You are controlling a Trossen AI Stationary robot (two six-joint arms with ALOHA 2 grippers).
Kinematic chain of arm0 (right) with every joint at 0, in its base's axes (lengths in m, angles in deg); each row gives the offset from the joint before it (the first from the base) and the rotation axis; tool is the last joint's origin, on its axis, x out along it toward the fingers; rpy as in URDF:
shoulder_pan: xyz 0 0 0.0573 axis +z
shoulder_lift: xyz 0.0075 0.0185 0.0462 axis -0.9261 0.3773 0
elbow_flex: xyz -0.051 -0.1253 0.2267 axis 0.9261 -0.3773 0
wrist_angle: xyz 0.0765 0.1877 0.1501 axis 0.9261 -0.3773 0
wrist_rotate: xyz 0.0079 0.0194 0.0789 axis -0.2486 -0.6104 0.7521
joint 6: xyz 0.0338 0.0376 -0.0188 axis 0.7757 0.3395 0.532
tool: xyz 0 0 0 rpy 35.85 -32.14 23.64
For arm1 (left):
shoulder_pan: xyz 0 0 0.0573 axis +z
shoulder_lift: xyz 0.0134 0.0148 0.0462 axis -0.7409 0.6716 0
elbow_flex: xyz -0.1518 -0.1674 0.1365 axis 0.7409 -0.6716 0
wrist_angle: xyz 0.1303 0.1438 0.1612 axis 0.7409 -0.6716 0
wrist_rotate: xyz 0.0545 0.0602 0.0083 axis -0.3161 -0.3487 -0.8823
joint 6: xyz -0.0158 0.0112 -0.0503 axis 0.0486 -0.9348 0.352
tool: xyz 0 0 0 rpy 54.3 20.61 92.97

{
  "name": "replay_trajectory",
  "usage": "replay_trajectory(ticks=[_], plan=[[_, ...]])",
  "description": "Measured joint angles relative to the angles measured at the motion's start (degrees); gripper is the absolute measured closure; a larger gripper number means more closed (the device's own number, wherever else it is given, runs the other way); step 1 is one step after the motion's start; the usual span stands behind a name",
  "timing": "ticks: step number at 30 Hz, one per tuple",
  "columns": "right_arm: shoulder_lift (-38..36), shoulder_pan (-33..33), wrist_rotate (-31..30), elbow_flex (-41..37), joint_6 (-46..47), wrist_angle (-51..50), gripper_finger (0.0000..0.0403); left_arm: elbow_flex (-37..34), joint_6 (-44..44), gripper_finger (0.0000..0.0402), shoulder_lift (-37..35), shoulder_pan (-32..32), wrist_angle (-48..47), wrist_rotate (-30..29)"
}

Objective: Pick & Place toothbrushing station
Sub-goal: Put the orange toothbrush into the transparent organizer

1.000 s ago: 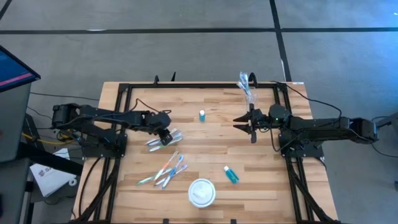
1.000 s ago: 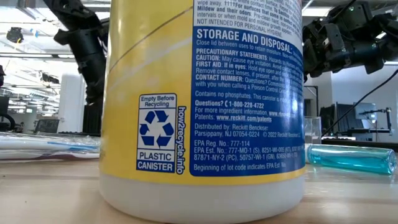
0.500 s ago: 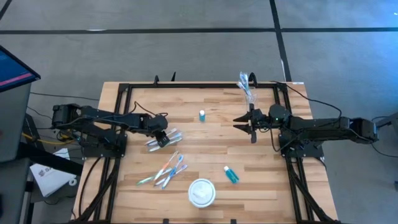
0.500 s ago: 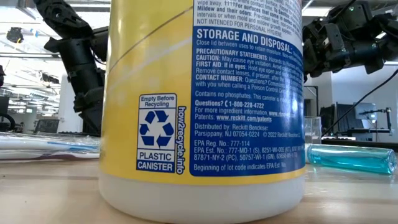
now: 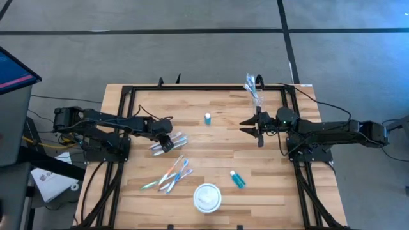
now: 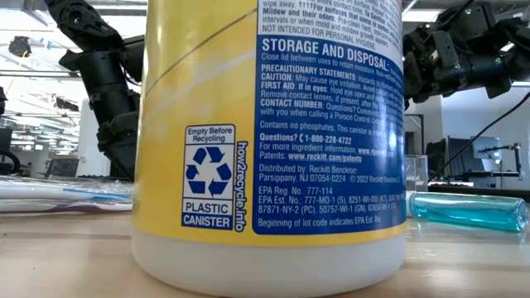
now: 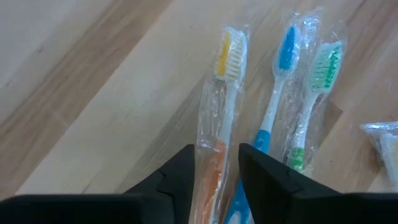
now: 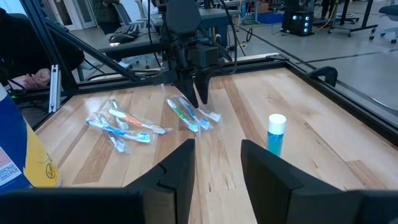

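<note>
Here the orange toothbrush [image 7: 219,124] points bristles away from the left tool [image 7: 215,163].

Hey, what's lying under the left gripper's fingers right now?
Between the left gripper fingers lies a wrapped orange-handled toothbrush with yellow-and-white bristles; blue and green wrapped toothbrushes lie beside it. The fingers hide their handle ends.

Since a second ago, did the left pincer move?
Yes. In the high view the left pincer has come down a little toward the table and now straddles the orange-handled wrapped toothbrush.
</note>
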Motion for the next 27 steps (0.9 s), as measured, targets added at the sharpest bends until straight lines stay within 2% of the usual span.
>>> replay_trajectory(ticks=[4,9,20,27], plan=[[0.0,0.0,0.0,0.0,0.0,0.0,0.0282,0.0,0.0,0.0324,0.0,0.0,-0.3,0.0],[0.0,0.0,0.0,0.0,0.0,0.0,0.0282,0.0,0.0,0.0391,0.0,0.0,-0.3,0.0],[0.0,0.0,0.0,0.0,0.0,0.0,0.0282,0.0,0.5,0.0401,-0.6,0.0,0.5,0.0],[0.0,0.0,0.0,0.0,0.0,0.0,0.0282,0.0,0.4,0.0401,-4.4,-0.8,3.3,-0.3]])
